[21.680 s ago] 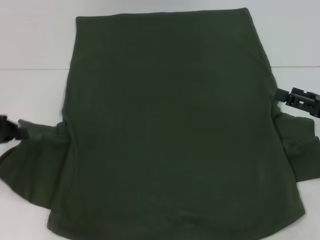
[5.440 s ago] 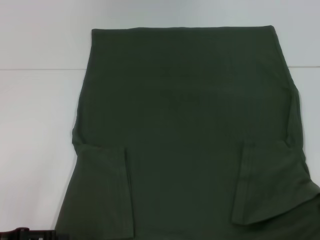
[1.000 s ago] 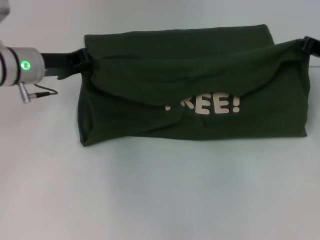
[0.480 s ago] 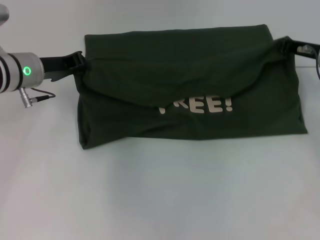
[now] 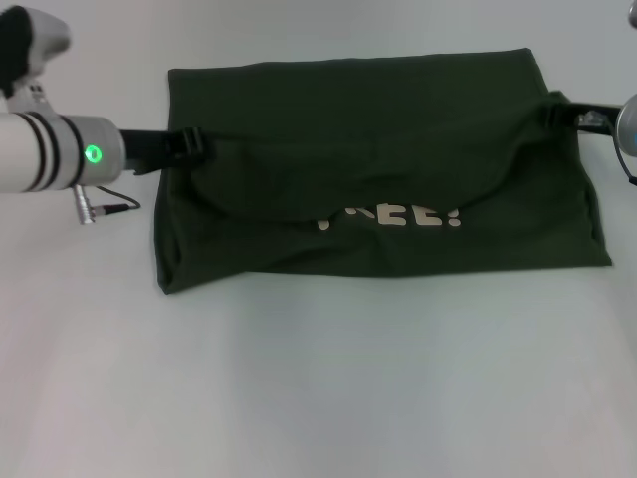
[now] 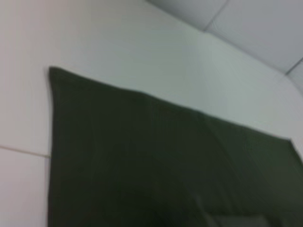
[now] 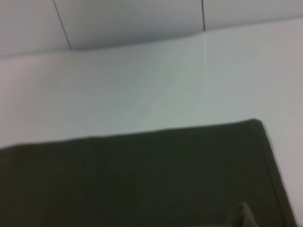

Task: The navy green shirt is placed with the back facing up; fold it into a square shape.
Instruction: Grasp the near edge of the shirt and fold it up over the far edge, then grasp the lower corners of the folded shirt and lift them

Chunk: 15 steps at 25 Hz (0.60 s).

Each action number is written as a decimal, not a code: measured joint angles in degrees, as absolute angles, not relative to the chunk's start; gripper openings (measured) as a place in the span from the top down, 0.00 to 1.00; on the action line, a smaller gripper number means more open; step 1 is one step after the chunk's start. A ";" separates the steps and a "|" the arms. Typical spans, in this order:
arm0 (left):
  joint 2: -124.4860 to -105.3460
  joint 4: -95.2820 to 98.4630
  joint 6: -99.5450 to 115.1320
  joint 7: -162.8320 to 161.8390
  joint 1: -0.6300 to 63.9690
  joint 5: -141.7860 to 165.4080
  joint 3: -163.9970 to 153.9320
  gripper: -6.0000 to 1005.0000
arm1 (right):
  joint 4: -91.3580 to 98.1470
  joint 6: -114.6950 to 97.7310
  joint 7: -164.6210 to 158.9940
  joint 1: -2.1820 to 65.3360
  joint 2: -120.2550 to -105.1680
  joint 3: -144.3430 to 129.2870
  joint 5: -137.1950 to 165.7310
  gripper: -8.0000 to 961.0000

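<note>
- Navy green shirt (image 5: 378, 179) lies on the white table (image 5: 318, 398), spanning between the two grippers.
- Left gripper (image 5: 189, 145) and right gripper (image 5: 559, 112) each pinch a corner of the folded-over flap.
- Soft, limp, light cloth; likely sags mid-span. Corners give the best hold.

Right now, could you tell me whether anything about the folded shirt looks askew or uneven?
Yes. The navy green shirt's folded-over flap sags in the middle between the left tool and right tool, half covering the pale lettering, so its edge is curved rather than straight.
</note>
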<state>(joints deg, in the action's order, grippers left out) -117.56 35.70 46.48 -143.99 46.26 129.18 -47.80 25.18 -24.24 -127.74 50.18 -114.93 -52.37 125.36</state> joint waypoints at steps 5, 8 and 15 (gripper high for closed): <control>-117.98 37.26 45.60 -144.13 44.99 128.38 -49.82 0.92 | 27.63 -28.83 -131.53 49.16 -114.31 -51.76 128.19 0.80; -119.43 45.44 51.01 -144.90 40.39 127.08 -47.88 0.82 | 36.72 -37.79 -133.05 44.61 -114.58 -50.27 126.40 0.75; -119.83 53.48 63.44 -144.21 31.94 123.09 -44.50 0.51 | 49.09 -59.39 -133.78 35.17 -113.97 -43.47 116.14 0.53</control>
<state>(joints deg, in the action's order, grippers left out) -119.83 53.48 63.44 -144.21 31.94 123.09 -44.50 49.09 -59.39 -133.78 35.17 -113.97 -43.47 116.14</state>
